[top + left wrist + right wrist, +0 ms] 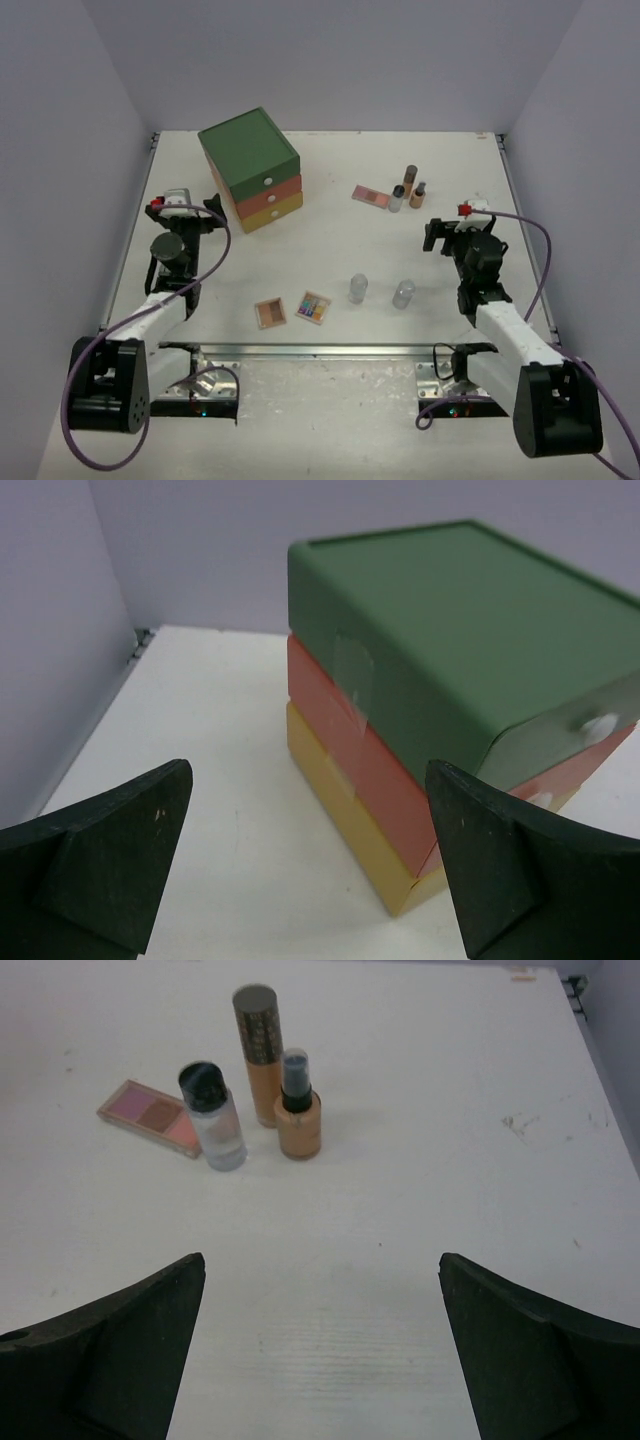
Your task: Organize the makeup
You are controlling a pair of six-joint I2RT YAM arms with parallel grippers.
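Note:
The makeup lies in two groups. At the back right, a pink palette (pixel 372 194) (pixel 150 1115) lies beside a clear dark-capped bottle (pixel 397 198) (pixel 213 1120), a tall tan tube (pixel 409 180) (pixel 260 1055) and a short tan bottle (pixel 418 195) (pixel 298 1120), all standing. Near the front are a tan palette (pixel 270 313), a multicoloured palette (pixel 314 307) and two clear little bottles (pixel 357 289) (pixel 404 294). My left gripper (pixel 186 208) (pixel 308 770) is open and empty, facing the drawer chest. My right gripper (pixel 460 226) (pixel 322 1260) is open and empty, short of the back-right group.
A chest (pixel 250 165) (pixel 450 630) with green, orange and yellow drawers stands at the back left, all drawers shut. Grey walls enclose the white table (pixel 330 250) on three sides. A metal rail (pixel 320 350) runs along the near edge.

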